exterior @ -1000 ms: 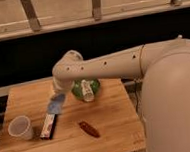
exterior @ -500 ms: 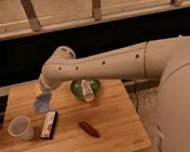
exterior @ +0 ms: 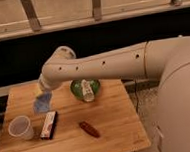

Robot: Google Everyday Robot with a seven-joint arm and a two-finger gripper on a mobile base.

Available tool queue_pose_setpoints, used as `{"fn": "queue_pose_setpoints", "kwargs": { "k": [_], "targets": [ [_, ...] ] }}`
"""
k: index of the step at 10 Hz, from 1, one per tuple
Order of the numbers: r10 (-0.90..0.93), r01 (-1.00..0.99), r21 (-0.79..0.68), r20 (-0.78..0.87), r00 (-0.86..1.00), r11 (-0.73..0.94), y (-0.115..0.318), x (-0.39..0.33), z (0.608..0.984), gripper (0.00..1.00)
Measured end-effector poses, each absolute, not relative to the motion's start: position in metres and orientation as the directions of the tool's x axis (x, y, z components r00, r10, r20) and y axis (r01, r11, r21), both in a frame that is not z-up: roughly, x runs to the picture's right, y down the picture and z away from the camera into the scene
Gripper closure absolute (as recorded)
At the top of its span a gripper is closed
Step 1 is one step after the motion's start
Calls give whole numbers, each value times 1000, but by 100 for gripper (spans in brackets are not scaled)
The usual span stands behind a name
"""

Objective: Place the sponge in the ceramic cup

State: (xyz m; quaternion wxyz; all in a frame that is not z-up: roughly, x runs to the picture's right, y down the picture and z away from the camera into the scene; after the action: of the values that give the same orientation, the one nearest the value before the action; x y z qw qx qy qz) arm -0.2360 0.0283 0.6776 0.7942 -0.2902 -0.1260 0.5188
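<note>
The light-blue sponge (exterior: pixel 42 103) hangs above the left part of the wooden table (exterior: pixel 113 124), with my gripper (exterior: pixel 43 93) shut on its top. The white arm reaches in from the right, and its wrist covers most of the gripper. The white ceramic cup (exterior: pixel 20 128) stands upright near the table's front left corner, below and to the left of the sponge and apart from it. Its mouth faces up and it looks empty.
A black-and-white bar (exterior: pixel 48 124) lies just right of the cup. A dark red elongated object (exterior: pixel 89 129) lies near the table's middle front. A green bowl (exterior: pixel 77 87) holding a white item stands at the back, under the arm. The robot's body fills the right side.
The gripper has carried the sponge to the left, from beside the green bowl to over the table's left part, nearer the cup. Nothing else on the table moved.
</note>
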Motion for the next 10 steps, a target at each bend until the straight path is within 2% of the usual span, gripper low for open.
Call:
{"fn": "queue_pose_setpoints", "kwargs": {
  "k": [2,5,7,10],
  "targets": [
    [889,-732,-598,-71,453,326,23,-242,677,100],
    [860,-659,-635,16,510,403,7,-289,677,100],
    [839,-574,-675,129,528,465,-1,-328,668,100],
    [825,-437,-715,365,432,546,7,-348,644,100]
  ]
}}
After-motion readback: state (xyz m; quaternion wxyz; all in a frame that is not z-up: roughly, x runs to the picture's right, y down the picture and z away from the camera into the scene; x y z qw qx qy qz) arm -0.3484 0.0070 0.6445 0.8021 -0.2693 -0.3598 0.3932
